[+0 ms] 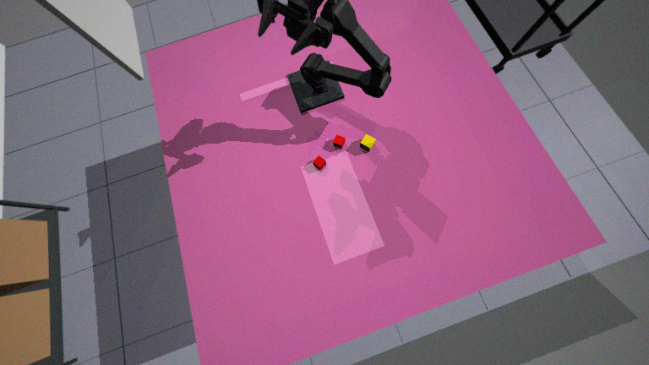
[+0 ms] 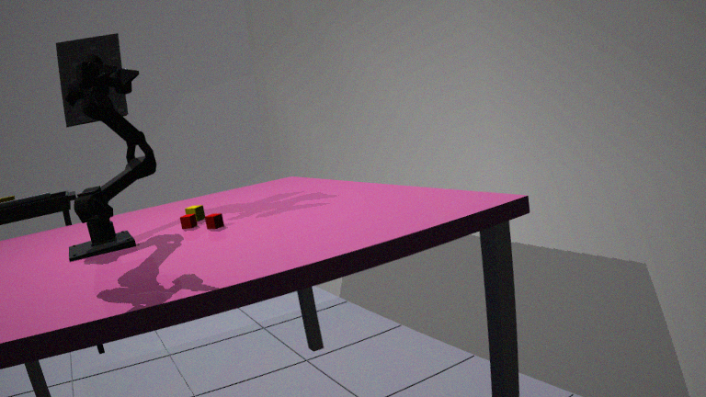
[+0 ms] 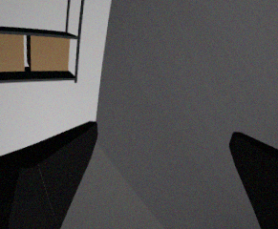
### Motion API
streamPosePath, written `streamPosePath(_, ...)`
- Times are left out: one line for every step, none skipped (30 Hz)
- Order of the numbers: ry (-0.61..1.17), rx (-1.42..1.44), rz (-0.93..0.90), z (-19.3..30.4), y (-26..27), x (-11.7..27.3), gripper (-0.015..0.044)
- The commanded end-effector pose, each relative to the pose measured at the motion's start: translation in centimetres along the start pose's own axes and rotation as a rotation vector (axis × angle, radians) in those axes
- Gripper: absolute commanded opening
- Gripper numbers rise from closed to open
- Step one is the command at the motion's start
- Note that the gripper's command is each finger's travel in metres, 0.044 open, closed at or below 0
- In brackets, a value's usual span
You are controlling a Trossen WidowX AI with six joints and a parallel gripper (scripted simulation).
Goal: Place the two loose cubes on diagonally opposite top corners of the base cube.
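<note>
The yellow cube (image 1: 368, 140) (image 2: 194, 212), which looks a little larger than the red ones and appears to be the base cube, sits on the pink table. One red cube (image 1: 338, 141) (image 2: 187, 221) stands beside it with a gap, on the side toward the arm's shadow in the top view. The other red cube (image 1: 319, 162) (image 2: 213, 221) stands farther from the arm's base. Nothing is on top of the yellow cube. My gripper (image 1: 276, 44) (image 3: 164, 134) is open and empty, raised high above the table and away from the cubes. The wrist view shows no cube.
The arm's base plate (image 1: 308, 102) (image 2: 104, 250) stands on the pink table (image 1: 478, 198) (image 2: 364, 216), near the cubes. A black cart (image 1: 507, 2) stands off one side, and a shelf with brown boxes (image 1: 24, 255) (image 3: 48, 52) off the other. Bright patches and arm shadows cross the table.
</note>
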State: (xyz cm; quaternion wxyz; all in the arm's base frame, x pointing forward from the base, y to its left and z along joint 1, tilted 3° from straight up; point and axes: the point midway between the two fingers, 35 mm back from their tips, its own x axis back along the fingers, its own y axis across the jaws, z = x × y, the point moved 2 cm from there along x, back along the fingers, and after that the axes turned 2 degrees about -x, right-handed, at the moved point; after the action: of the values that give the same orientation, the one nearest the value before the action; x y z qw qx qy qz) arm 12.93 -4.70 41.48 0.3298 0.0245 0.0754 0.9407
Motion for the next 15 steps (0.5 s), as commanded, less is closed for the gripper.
streamPosePath(0.003, -0.012, 0.002, 0.1, 0.1, 0.0, 0.0374)
streamPosePath(0.011, -0.049, 0.007, 0.2, 0.3, 0.1, 0.0347)
streamPosePath(0.023, -0.110, 0.016, 0.4, 0.6, 0.1, 0.0321)
streamPosePath(0.036, -0.184, 0.027, 0.7, 1.1, 0.2, 0.0295)
streamPosePath(0.048, -0.258, 0.038, 1.0, 1.5, 0.3, 0.0269)
streamPosePath(0.057, -0.333, 0.050, 1.2, 2.0, 0.3, 0.0265)
streamPosePath(0.065, -0.408, 0.061, 1.4, 2.4, 0.3, 0.0265)
streamPosePath(0.071, -0.483, 0.072, 1.5, 2.9, 0.2, 0.0265)
streamPosePath(0.075, -0.558, 0.084, 1.7, 3.3, 0.2, 0.0265)
streamPosePath(0.078, -0.634, 0.095, 1.8, 3.8, 0.0, 0.0265)
streamPosePath(0.079, -0.709, 0.105, 1.9, 4.3, -0.1, 0.0265)
streamPosePath(0.078, -0.784, 0.116, 1.9, 4.7, -0.2, 0.0265)
streamPosePath(0.075, -0.859, 0.125, 2.0, 5.2, -0.4, 0.0265)
streamPosePath(0.070, -0.934, 0.134, 2.0, 5.6, -0.7, 0.0265)
streamPosePath(0.064, -1.009, 0.142, 2.0, 6.0, -0.9, 0.0265)
